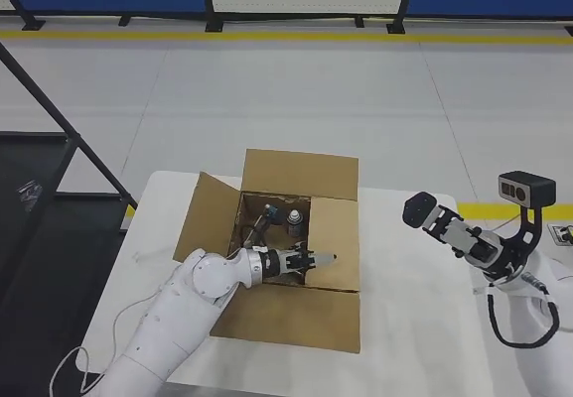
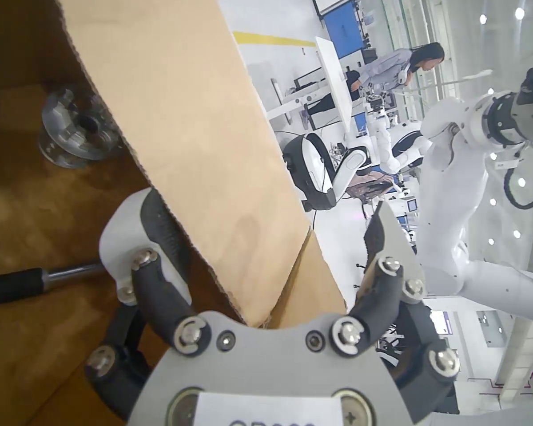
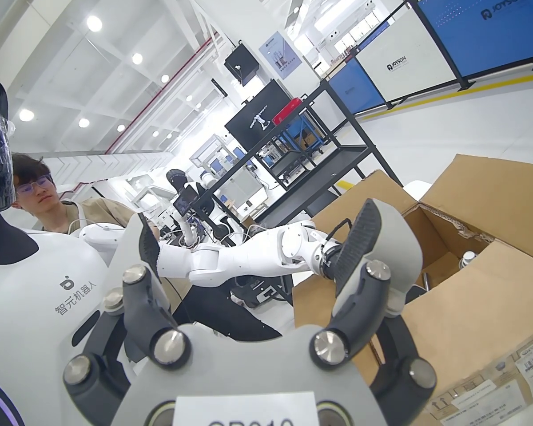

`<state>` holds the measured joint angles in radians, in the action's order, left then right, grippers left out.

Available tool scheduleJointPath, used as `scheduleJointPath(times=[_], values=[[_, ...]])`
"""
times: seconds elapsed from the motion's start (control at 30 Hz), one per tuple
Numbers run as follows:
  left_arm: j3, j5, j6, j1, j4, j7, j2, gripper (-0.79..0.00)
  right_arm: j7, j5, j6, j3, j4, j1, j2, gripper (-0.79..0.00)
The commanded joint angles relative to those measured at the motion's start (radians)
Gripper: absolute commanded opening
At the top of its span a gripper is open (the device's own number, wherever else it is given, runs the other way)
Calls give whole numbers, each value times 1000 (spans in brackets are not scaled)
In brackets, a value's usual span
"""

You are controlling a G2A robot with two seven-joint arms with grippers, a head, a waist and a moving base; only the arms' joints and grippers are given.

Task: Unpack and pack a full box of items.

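Note:
An open cardboard box [image 1: 296, 238] stands on the white table [image 1: 410, 328] with three flaps spread out and the right-hand one folded in over the opening. My left gripper [image 1: 316, 259] is open and straddles the box's right-hand flap [image 2: 195, 135], one finger [image 2: 160, 223] inside the box and the other [image 2: 382, 241] outside. On the box floor lie a round metal part [image 2: 73, 128] and a tool with a black handle [image 2: 13, 285]. A dark bottle stands at the far inner side. My right gripper [image 1: 420, 210] hangs open [image 3: 255, 214] in the air, right of the box [image 3: 471, 277], holding nothing.
A black metal rack [image 1: 28, 228] stands left of the table. The table has bare room to the right of the box and a narrow strip in front of it. A yellow floor line [image 1: 286, 36] runs across the far side.

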<state>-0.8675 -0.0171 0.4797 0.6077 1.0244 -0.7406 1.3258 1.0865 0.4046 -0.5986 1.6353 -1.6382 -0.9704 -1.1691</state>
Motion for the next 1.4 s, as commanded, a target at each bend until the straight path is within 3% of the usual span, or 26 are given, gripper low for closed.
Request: scheduleJointPath(times=[0.0, 0.37, 0.63, 0.93, 1.37], values=[[-7, 7, 9, 2, 10, -6, -1, 0, -2, 1, -2, -6, 2, 3, 2, 0], [-61, 0, 3, 37, 170, 2, -16, 0, -12, 20, -22, -11, 9, 13, 16, 0], [-28, -39, -57, 22, 243, 53, -1, 0, -54, 39, -70, 42, -1, -16, 29, 0], [87, 0, -79, -64, 160, 100, 58, 0, -147, 64, -133, 163, -23, -107, 44, 0], [260, 74, -83, -197, -74, 150, 187, 0, -193, 29, -124, 229, -22, -161, 58, 0]])
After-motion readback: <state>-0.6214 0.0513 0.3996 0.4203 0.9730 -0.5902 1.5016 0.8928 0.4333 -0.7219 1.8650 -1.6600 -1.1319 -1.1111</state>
